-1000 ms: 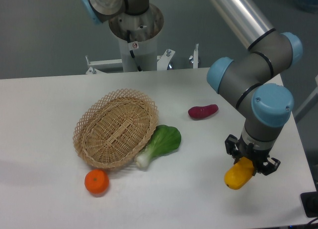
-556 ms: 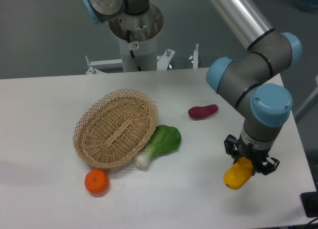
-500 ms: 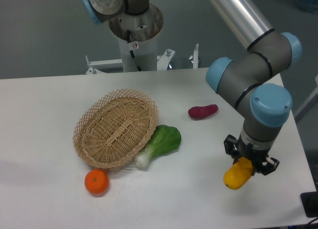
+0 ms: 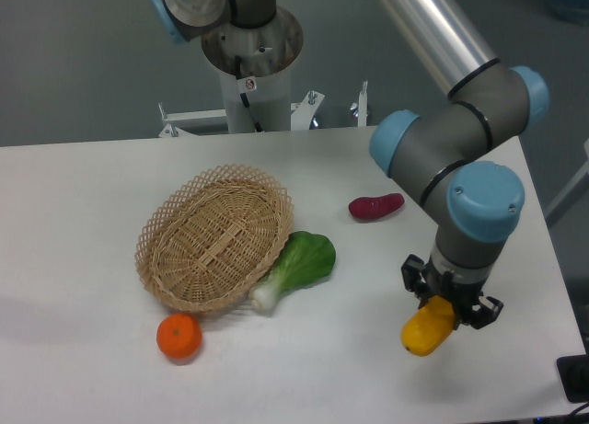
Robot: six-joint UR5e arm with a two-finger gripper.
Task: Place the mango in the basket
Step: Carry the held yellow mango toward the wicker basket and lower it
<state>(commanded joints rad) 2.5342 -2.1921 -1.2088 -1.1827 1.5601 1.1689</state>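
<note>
The mango (image 4: pixel 425 332) is gripped in the closed gripper (image 4: pixel 440 312), well to the right of the basket (image 4: pixel 214 236) and the bok choy (image 4: pixel 299 265). Its smooth, rounded skin is judged slippery, so a firm hold across the middle is advised.

I can't see the upper part of the mango (image 4: pixel 425 334): it sits up inside the gripper (image 4: pixel 448 306), and only its lower yellow end shows below. I can't clearly make out the fingertips against the dark gripper body. The arm (image 4: pixel 433 28) runs out past the top edge, so its upper links are cut off. The base column (image 4: pixel 250 56) at the far side is also clipped at the top. At the right edge a dark object (image 4: pixel 575 378) is cut off, and I can't tell what it is.
</note>
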